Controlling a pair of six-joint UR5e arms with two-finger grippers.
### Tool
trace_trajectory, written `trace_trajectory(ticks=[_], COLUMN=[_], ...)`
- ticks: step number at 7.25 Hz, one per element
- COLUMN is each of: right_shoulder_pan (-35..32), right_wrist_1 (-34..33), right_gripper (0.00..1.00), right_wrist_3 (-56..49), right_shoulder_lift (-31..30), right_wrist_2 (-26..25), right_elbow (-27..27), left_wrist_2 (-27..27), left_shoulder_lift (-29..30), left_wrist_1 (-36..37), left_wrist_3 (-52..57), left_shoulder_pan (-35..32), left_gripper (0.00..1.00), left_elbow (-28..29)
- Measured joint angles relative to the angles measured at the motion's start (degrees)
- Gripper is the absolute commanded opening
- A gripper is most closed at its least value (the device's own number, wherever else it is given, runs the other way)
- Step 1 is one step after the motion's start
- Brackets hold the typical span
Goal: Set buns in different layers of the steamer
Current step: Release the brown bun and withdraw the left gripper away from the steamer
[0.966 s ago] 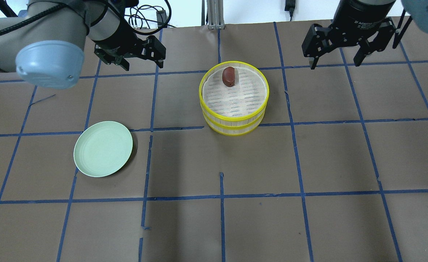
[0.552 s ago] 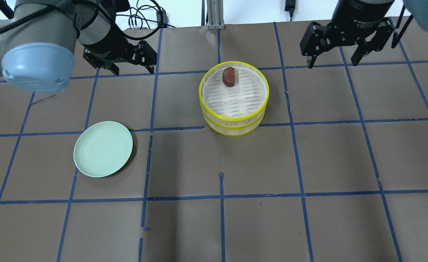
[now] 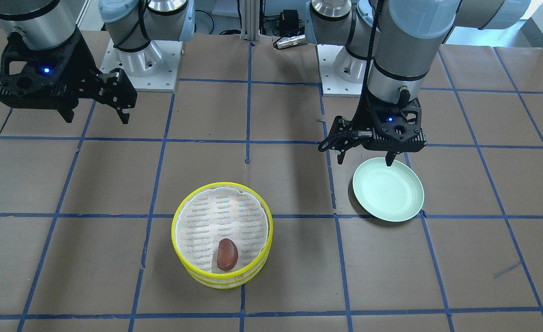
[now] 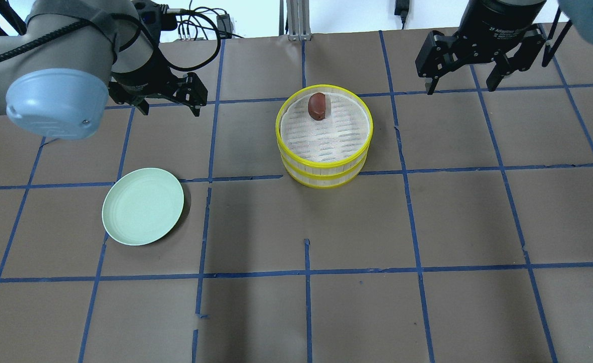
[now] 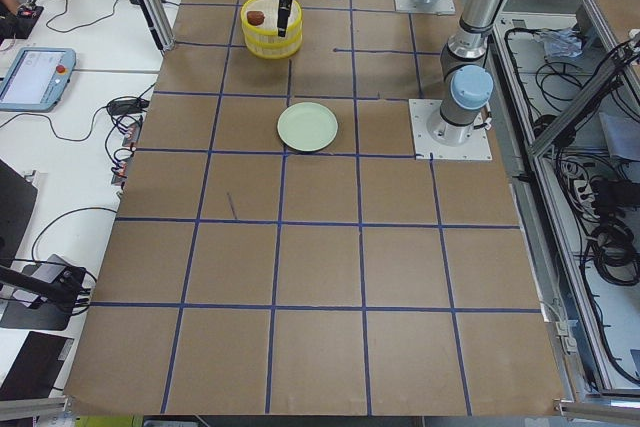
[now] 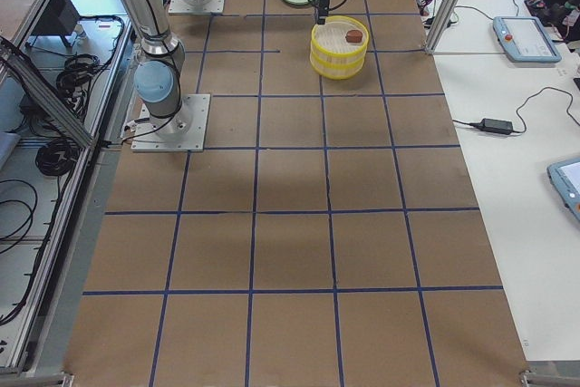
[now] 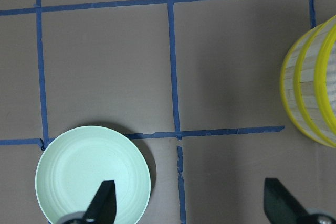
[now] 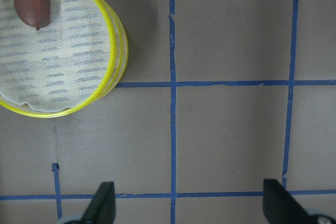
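Note:
Two yellow-rimmed steamer trays (image 4: 326,174) stand stacked at the table's middle, also in the front view (image 3: 177,240). A dark reddish-brown bun (image 4: 318,106) lies on the top tray's mesh liner, near its rim; it also shows in the front view (image 3: 227,254) and the right wrist view (image 8: 32,4). The white bun is hidden from view. My left gripper (image 4: 169,107) is open and empty, hanging above the table between the stack and the plate. My right gripper (image 4: 462,88) is open and empty, to the right of the stack.
A pale green plate (image 4: 142,206) lies bare at the left, below the left gripper in the left wrist view (image 7: 92,174). Blue tape lines grid the brown table. Cables and a metal post are at the back edge.
My left gripper has moved left and a little toward the plate, away from the steamer stack. The right gripper has barely shifted. The bun and trays have not moved.

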State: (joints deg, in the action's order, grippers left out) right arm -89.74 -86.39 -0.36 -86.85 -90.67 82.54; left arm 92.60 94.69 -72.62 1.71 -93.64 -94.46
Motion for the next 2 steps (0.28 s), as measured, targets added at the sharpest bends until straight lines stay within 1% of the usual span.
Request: trace_trajectory(ticks=[2], right_shoulder_pan=[0.0], right_wrist_1=[0.0], right_gripper=[1.00], right_wrist_3=[0.0], right_shoulder_lift=[0.0], right_wrist_2=[-0.1], right_elbow=[0.1], left_wrist_2=[-0.6], left_shoulder_lift=[-0.1], left_wrist_1=[-0.3], left_wrist_3=[3.1], left_shoulder_pan=[-2.6], left_gripper=[1.00], left_elbow=[-0.5])
